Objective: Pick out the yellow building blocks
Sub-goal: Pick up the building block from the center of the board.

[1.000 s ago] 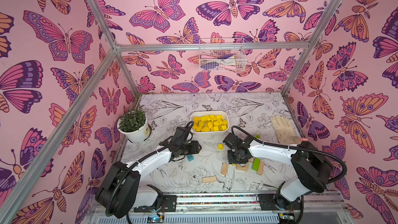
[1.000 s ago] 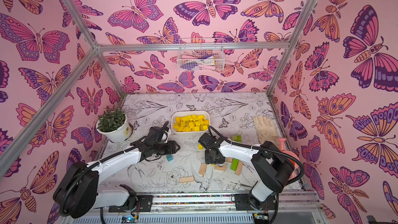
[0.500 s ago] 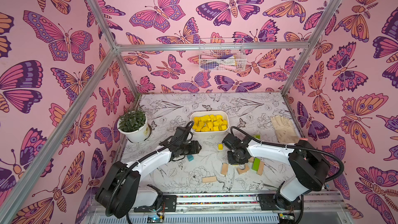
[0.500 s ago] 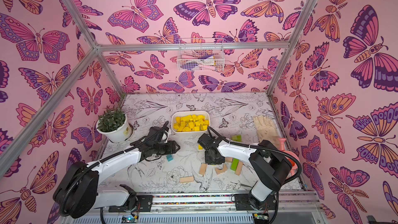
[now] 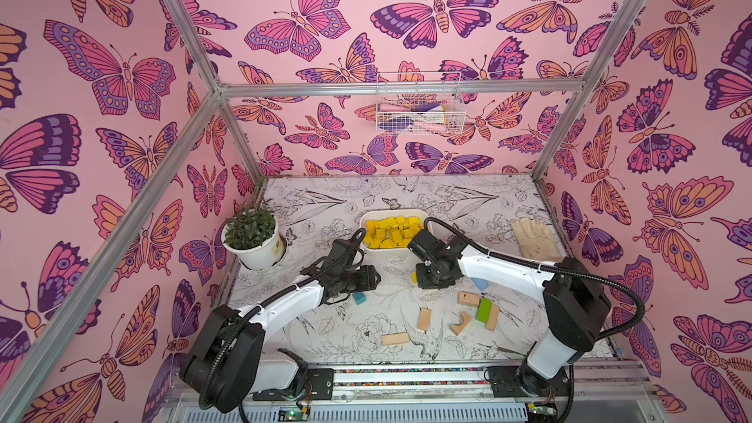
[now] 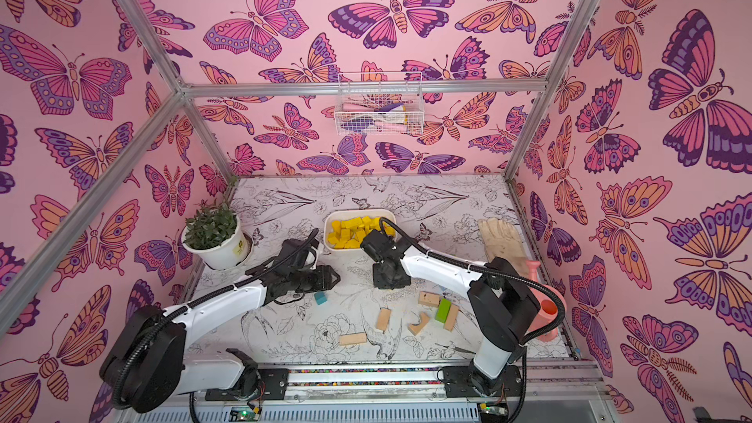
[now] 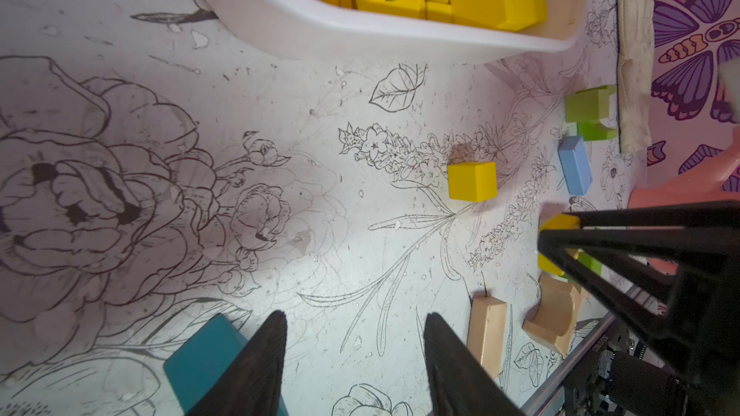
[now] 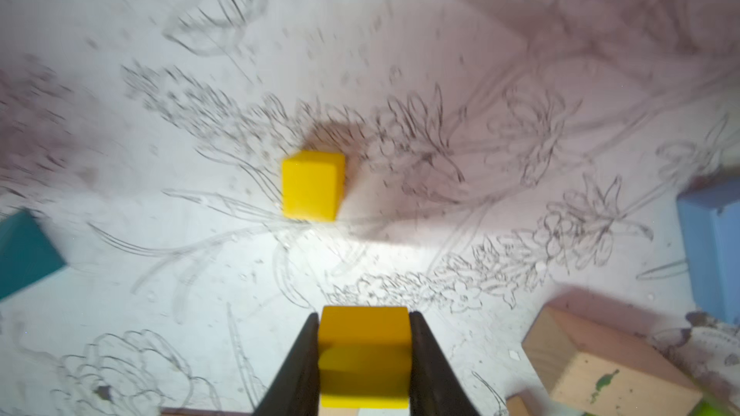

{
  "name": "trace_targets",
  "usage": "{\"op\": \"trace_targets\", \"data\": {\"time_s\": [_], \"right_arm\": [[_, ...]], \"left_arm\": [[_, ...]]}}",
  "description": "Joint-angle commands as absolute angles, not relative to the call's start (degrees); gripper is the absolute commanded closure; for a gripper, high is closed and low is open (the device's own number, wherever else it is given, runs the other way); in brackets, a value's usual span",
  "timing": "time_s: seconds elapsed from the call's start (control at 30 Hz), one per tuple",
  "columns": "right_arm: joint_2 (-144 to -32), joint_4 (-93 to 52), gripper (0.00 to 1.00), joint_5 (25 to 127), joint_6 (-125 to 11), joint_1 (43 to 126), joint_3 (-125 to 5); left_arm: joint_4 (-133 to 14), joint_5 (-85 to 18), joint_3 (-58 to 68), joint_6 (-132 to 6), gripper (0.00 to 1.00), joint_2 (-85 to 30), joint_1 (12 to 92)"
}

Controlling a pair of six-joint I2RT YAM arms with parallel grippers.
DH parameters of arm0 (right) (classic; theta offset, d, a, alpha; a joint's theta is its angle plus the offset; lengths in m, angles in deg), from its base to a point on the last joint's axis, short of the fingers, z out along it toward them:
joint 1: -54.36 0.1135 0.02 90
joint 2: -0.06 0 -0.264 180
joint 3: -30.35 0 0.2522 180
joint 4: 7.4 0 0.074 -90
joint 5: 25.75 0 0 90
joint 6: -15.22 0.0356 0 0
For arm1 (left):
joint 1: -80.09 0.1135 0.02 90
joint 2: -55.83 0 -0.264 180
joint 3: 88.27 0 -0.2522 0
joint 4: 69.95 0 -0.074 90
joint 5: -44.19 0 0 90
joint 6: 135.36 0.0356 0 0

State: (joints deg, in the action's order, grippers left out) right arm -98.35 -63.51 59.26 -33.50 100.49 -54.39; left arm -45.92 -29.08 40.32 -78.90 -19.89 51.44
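In both top views, find the right gripper (image 5: 425, 278) (image 6: 386, 278) pointing down just outside the white tray (image 5: 392, 210), on the side facing the arm bases; cannot tell its jaws from up here. See most yellow building blocks (image 5: 390, 231) heaped inside the tray, plus a sliver of one loose yellow cube (image 5: 414, 277) outside it, tight against that gripper. Find the left gripper (image 5: 372, 278) off the tray's near corner, beside a teal block (image 5: 359, 298).

From the left wrist: jaws apart over bare mat (image 7: 280, 178), nothing held, teal block alongside one finger. Shows the loose cube standing well clear of the tray wall, and beyond it the right gripper's dark frame with a yellow corner peeking out.

From the right wrist: clamped on a yellow block (image 8: 364, 354), pinched right at the fingertips, so could twist or slip out on the way. Blurred, so probably moving. Carried this low, could clip the loose cube ahead or strike the tray wall. Dropped onto so full a heap, could bounce back out. Could also meet the left gripper if both go for that cube.

Against a second ago, from above: right gripper nearer the tray and off the tan blocks (image 5: 468, 299); loose cube, then in plain sight, now almost hidden; left gripper unmoved.
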Motion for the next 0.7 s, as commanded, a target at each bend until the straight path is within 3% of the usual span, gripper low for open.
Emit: {"op": "trace_targets", "data": {"time_s": [0.0, 0.33, 0.67], "right_arm": [[-101.2, -68.7, 0.76, 58.0, -36.8, 99.0, -62.7], [-114.6, -72.0, 0.75, 58.3, -41.2, 95.3, -85.0], [-125.6, -73.3, 0.72, 58.5, -43.1, 91.1, -98.0]], "left_arm": [[-46.7, -28.6, 41.3, -78.7, 0.44, -19.0, 52.1], [-47.3, -28.0, 41.9, -78.6, 0.44, -18.4, 52.6], [-47.4, -27.6, 42.1, -78.5, 0.44, -18.2, 52.8]]}}
